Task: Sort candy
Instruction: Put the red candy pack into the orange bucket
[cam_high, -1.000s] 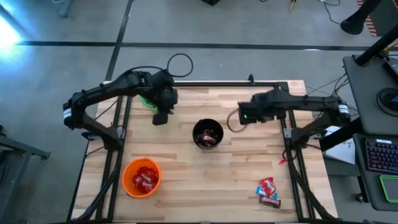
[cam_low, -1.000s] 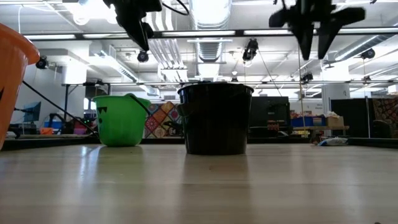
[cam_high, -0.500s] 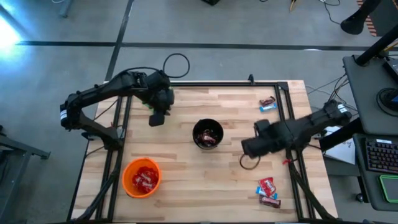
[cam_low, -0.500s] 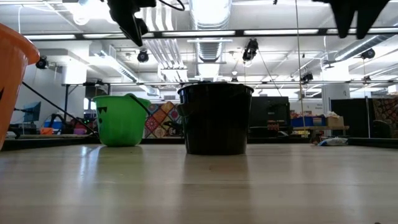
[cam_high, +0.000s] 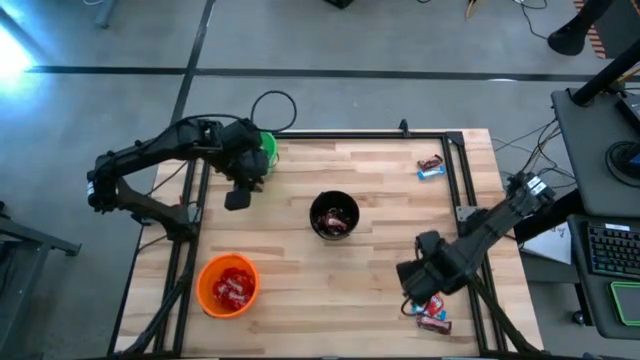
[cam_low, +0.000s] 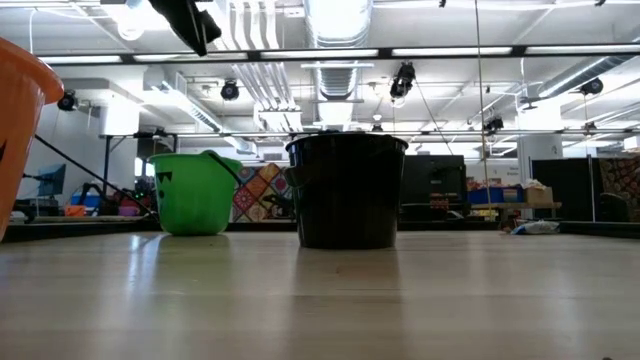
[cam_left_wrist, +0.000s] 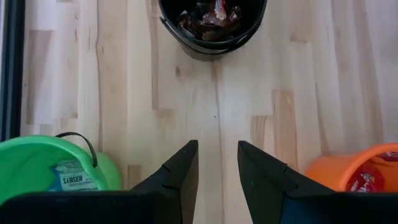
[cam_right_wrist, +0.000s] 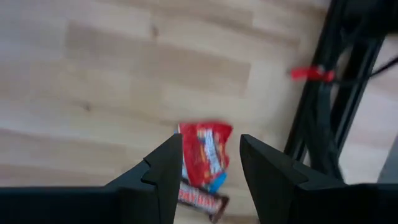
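Three candies lie near the table's (cam_high: 400, 190) front right corner, under the right gripper (cam_right_wrist: 210, 163), fingers apart and empty. Left gripper (cam_left_wrist: 216, 163), also apart, hovers beside the green cup (cam_high: 266, 149).

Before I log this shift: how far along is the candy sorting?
Done: candy sits in the orange cup, black cup and green cup. In hand: nothing; open right gripper hovers over red candy. Left: that pile and two far-edge pieces.
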